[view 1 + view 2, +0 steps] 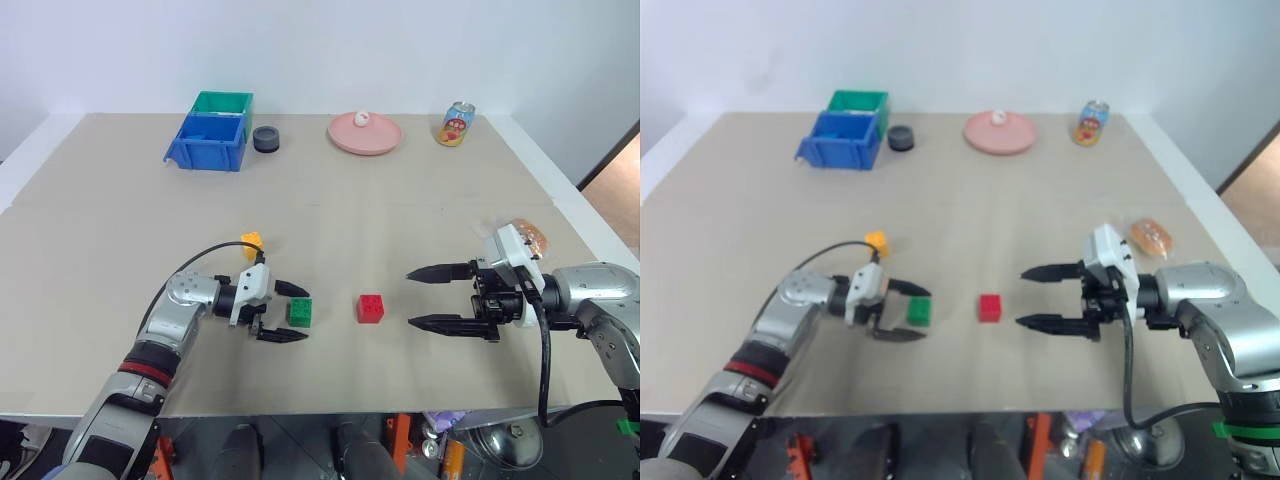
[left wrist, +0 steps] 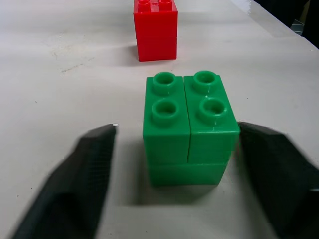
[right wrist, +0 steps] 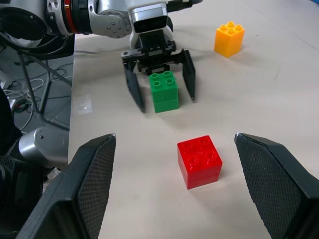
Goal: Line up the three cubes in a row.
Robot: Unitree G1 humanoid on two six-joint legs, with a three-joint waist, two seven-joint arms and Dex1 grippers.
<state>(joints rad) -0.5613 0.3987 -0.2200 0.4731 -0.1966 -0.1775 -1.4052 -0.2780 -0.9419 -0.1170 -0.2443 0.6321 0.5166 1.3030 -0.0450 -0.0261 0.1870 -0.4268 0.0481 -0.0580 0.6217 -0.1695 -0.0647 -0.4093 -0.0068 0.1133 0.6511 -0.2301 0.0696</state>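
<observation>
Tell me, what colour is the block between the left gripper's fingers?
Green, seen best in the left wrist view.

I see a wide beige worktop (image 1: 400, 220) with white edges, set against a plain white wall (image 1: 320, 50) on its far side.

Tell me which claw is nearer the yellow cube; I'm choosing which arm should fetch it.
Left. The left claw sits open around the green cube, just in front of the yellow cube. The right claw is beyond the red cube, much farther away.
</observation>
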